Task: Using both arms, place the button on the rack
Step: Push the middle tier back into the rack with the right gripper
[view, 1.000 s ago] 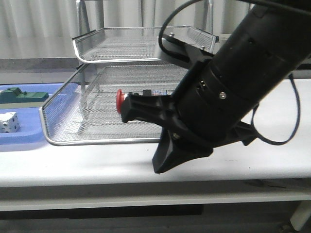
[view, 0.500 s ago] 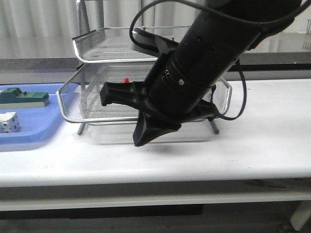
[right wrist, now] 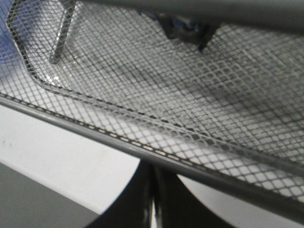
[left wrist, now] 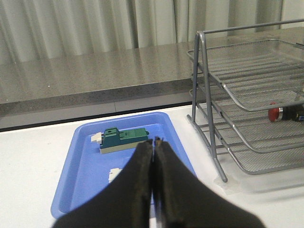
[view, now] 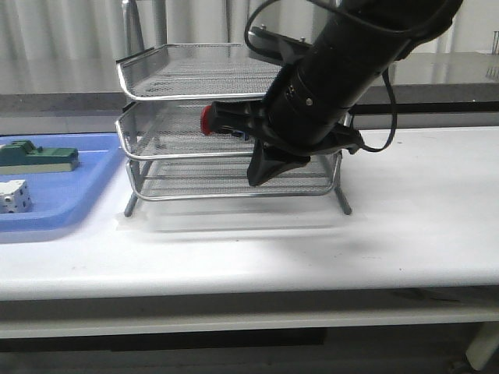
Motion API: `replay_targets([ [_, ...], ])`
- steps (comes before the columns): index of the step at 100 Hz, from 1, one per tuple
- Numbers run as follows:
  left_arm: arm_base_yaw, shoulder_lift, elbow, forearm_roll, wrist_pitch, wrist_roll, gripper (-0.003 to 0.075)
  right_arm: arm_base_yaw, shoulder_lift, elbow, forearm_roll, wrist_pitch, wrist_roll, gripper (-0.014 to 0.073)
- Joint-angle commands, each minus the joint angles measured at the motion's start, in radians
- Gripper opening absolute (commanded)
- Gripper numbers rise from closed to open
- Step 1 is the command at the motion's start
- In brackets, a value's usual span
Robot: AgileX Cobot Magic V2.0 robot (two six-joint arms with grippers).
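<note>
**Three tiers pushed in, button sitting in the middle one**

Three trays of the rack point(view: 179, 117) line up flush, and the button point(view: 209, 119) lies on its side in the middle tier, red head toward 9 o'clock. From the left wrist view its red head point(left wrist: 274, 113) shows against the tray's front edge.

Right gripper point(view: 261, 167) sits at the rack's front rim, fingers pressed together, holding nothing; my read: a pusher pose for closing the tray.

Left gripper point(left wrist: 154, 142) also pressed together and empty, held level in front of the blue tray point(left wrist: 85, 142) at 9 o'clock of the rack, parked clear. Green block point(left wrist: 121, 138) and white cube point(view: 13, 196) rest there.

No readable labels or writing anywhere.
</note>
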Motion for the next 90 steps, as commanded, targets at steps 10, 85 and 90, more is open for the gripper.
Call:
replay_targets([
  [10,0.001,0.009,-0.027,-0.019,-0.079,-0.010,-0.0021,-0.012,-0.046,-0.043,-0.027,-0.105,-0.008,-0.0057],
  [85,0.001,0.009,-0.027,-0.019,-0.079,-0.010,-0.0021,-0.016,-0.244,-0.018,-0.138,0.175,-0.006,-0.0057],
  [90,0.001,0.009,-0.027,-0.019,-0.079,-0.010,-0.0021,-0.025,-0.271,0.000,-0.145,0.183,-0.004,-0.0057],
])
